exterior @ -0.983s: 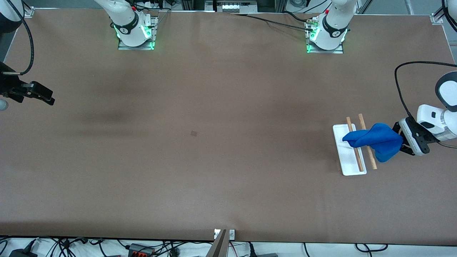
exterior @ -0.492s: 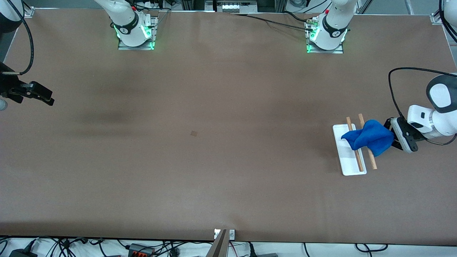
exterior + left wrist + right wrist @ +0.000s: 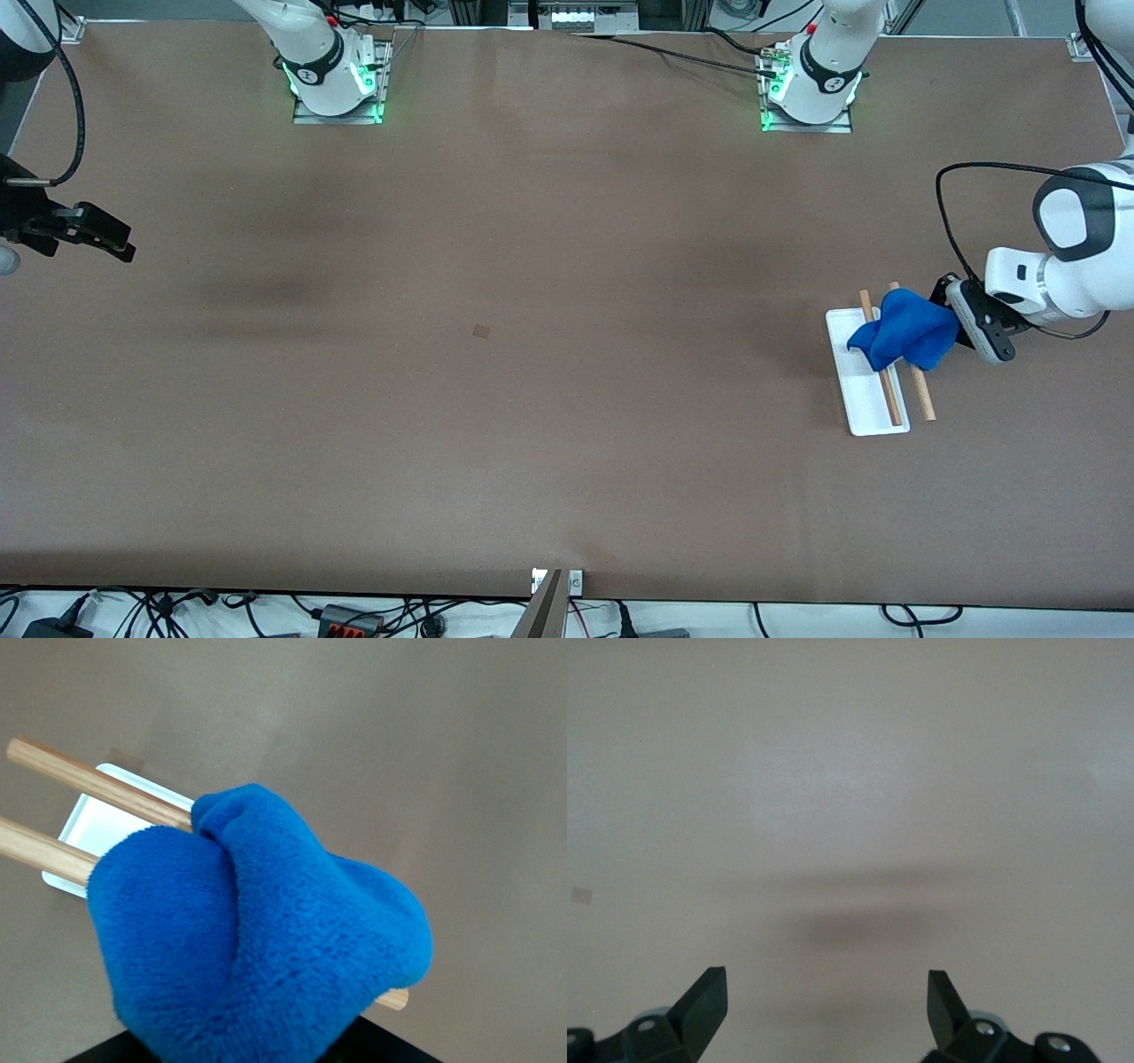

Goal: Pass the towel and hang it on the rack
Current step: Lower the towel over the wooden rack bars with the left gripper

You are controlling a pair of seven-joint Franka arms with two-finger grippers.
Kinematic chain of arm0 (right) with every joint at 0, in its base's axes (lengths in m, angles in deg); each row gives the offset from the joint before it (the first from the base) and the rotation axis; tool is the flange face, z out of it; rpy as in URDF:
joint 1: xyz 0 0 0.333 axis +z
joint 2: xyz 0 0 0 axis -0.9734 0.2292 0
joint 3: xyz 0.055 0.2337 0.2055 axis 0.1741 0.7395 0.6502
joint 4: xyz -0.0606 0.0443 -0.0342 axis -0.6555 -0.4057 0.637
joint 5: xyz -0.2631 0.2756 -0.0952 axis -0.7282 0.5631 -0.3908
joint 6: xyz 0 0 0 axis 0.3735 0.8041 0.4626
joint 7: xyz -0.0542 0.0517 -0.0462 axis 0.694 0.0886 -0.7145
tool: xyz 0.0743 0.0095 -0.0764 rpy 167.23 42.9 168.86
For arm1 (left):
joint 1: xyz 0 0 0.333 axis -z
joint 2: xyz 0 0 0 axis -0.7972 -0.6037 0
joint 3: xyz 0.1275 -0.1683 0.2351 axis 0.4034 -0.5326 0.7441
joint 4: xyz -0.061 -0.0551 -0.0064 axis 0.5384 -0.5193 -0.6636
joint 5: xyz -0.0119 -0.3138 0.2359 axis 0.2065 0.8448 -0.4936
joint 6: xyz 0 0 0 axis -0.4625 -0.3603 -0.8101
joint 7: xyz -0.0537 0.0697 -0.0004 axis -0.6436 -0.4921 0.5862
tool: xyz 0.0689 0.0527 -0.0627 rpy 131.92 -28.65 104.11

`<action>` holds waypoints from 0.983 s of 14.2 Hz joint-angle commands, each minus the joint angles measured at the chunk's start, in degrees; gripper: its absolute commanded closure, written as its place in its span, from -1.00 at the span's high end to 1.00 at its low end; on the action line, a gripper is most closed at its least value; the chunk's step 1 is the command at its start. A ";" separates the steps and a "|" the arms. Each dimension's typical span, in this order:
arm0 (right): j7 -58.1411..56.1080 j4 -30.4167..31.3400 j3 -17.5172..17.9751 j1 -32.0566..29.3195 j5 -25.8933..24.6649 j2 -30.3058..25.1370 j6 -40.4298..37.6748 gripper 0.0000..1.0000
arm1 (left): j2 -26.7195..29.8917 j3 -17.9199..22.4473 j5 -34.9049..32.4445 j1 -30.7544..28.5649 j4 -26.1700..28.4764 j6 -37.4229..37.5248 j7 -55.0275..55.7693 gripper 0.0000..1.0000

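The blue towel (image 3: 908, 328) is bunched across the two wooden rods (image 3: 921, 394) of the rack, whose white base (image 3: 864, 403) lies toward the left arm's end of the table. My left gripper (image 3: 952, 321) is shut on the towel at the edge of the rack, its fingertips buried in the cloth. In the left wrist view the towel (image 3: 257, 939) covers the middle of both rods (image 3: 89, 784) above the white base (image 3: 93, 819). My right gripper (image 3: 120, 248) waits open and empty above the right arm's end of the table, its jaws wide apart in the right wrist view (image 3: 826, 988).
The brown table (image 3: 532, 354) is bare apart from the rack with the towel and a small dark patch (image 3: 481, 330) near its middle. A black cable (image 3: 952, 221) loops from the left arm's wrist above the rack. Both arm bases (image 3: 337, 80) stand along the table's robot-side edge.
My left gripper has carried the towel toward the right arm's end, farther over the rack's rods, and the towel now looks more bunched. The right arm has not moved.
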 commanded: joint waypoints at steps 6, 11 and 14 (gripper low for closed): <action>-0.28 0.31 0.51 -0.45 0.54 -0.36 -0.19 1.00 | 1.24 -0.76 0.44 -0.87 2.31 -1.69 0.97 -0.79; -0.37 0.31 0.59 -0.27 0.54 -0.01 -0.19 1.00 | 0.80 -0.67 0.44 -0.87 1.96 -1.34 0.88 -0.24; -0.37 0.31 0.59 -0.10 0.54 0.08 -0.28 1.00 | 0.44 -0.76 0.53 -2.09 1.61 -0.82 0.00 1.00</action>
